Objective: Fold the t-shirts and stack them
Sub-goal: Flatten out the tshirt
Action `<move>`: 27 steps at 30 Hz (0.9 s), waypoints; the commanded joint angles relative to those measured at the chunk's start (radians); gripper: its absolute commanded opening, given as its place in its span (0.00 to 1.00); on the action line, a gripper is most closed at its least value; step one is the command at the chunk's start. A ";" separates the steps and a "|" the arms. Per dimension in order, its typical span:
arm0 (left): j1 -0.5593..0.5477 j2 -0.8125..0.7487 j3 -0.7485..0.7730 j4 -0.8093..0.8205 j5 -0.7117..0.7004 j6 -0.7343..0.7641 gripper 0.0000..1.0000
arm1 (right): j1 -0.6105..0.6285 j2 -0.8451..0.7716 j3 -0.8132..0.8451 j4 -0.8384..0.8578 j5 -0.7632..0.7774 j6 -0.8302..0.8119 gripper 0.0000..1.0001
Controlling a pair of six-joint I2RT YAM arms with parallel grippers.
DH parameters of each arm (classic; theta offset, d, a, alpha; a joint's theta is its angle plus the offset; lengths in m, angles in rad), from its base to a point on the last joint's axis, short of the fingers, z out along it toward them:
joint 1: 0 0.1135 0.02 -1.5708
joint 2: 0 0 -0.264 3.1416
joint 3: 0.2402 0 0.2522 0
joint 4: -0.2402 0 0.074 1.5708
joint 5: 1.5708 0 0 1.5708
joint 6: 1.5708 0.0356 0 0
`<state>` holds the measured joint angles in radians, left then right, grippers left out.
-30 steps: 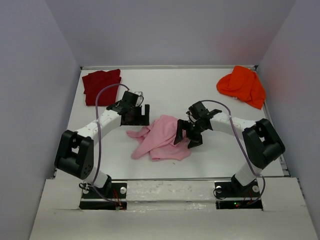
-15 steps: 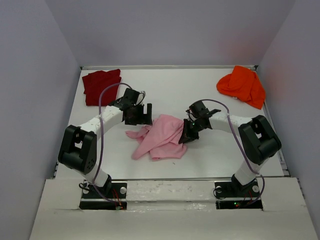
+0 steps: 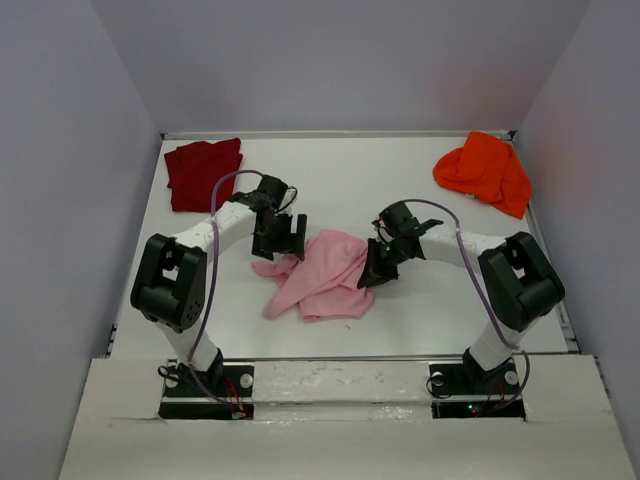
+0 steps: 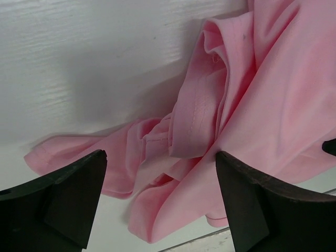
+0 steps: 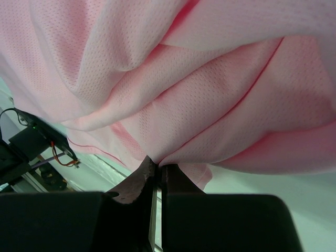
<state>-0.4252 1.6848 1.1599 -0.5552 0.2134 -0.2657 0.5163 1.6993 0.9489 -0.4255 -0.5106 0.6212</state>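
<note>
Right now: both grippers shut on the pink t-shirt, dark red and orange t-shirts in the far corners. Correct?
No. The left gripper is open, jaws wide apart over the pink t-shirt, per the left wrist view. Only the right gripper is shut on it; the dark red t-shirt and orange t-shirt are in the far corners.

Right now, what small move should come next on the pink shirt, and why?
Probably lower the left gripper onto the bunched edge of the pink t-shirt and close: its jaws stand open above it, while the right gripper is shut on the other side; two grips could spread it.
</note>
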 commanded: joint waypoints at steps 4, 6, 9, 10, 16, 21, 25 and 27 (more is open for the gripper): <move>-0.012 0.041 0.021 -0.031 0.060 0.026 0.62 | -0.002 -0.046 0.010 0.011 -0.014 -0.014 0.00; -0.011 0.053 0.029 -0.049 0.072 0.020 0.00 | -0.012 -0.046 0.010 0.005 -0.014 -0.015 0.00; -0.012 0.069 0.037 -0.052 0.040 0.016 0.00 | -0.012 -0.040 0.007 -0.009 -0.009 -0.020 0.00; -0.012 0.070 0.052 -0.058 0.024 0.008 0.00 | -0.012 -0.032 0.007 -0.044 -0.005 -0.021 0.00; 0.020 0.128 0.165 -0.083 -0.054 -0.001 0.00 | -0.036 -0.006 -0.032 -0.186 0.072 -0.073 0.00; 0.061 0.193 0.300 -0.081 -0.111 -0.004 0.00 | -0.076 -0.012 -0.050 -0.266 0.116 -0.106 0.00; 0.117 0.280 0.420 -0.077 -0.114 -0.012 0.00 | -0.120 -0.039 -0.027 -0.360 0.206 -0.132 0.00; 0.134 0.341 0.467 -0.083 -0.123 -0.012 0.00 | -0.169 -0.043 -0.010 -0.393 0.253 -0.141 0.00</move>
<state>-0.3801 1.9724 1.5211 -0.6567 0.2207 -0.2935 0.4248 1.6905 0.9276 -0.5724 -0.4324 0.5488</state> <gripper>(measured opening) 0.014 0.045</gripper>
